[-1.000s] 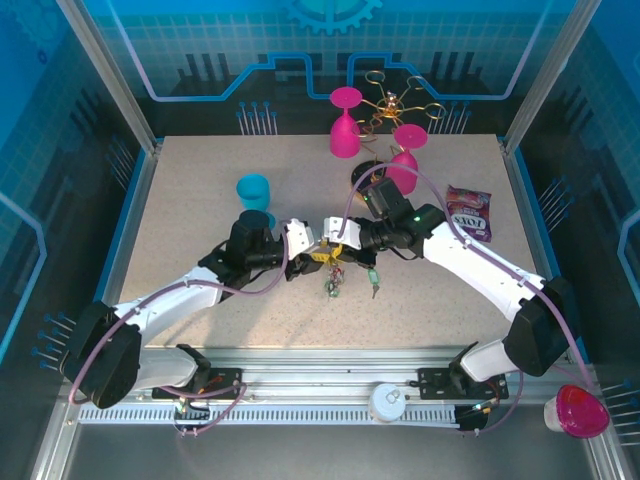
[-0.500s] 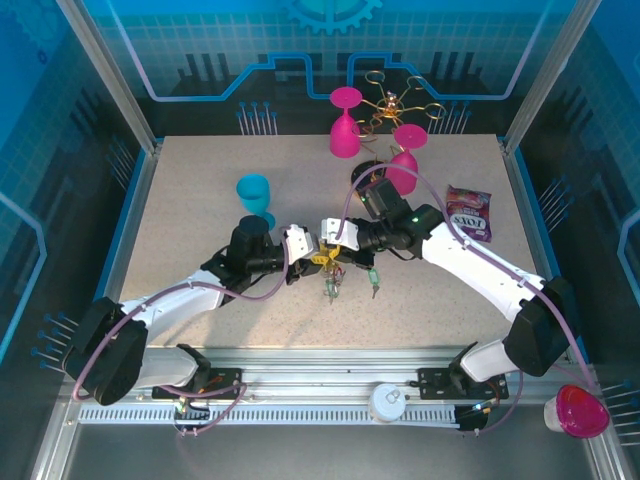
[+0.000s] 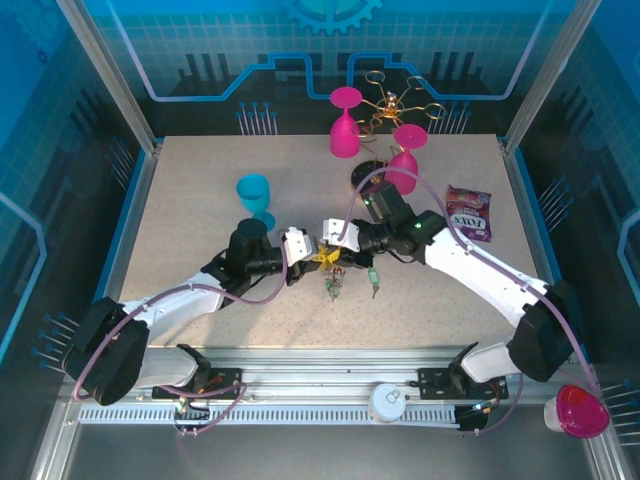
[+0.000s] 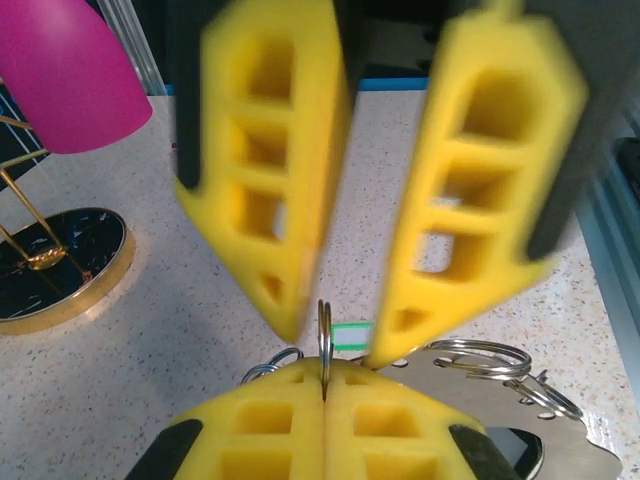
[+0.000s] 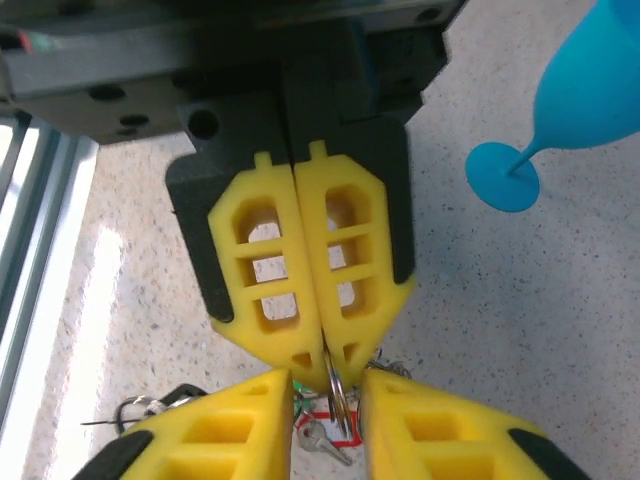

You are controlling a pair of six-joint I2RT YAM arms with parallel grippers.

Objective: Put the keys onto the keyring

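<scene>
Yellow fingers (image 4: 265,200), four; thin keyring (image 4: 324,342), one.

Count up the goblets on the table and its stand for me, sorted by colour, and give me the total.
pink goblets: 2
blue goblets: 1
Total: 3

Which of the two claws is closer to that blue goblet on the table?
Left. The left gripper sits just right of the blue goblet and nearer the arm bases; the right gripper faces it from farther right.
</scene>
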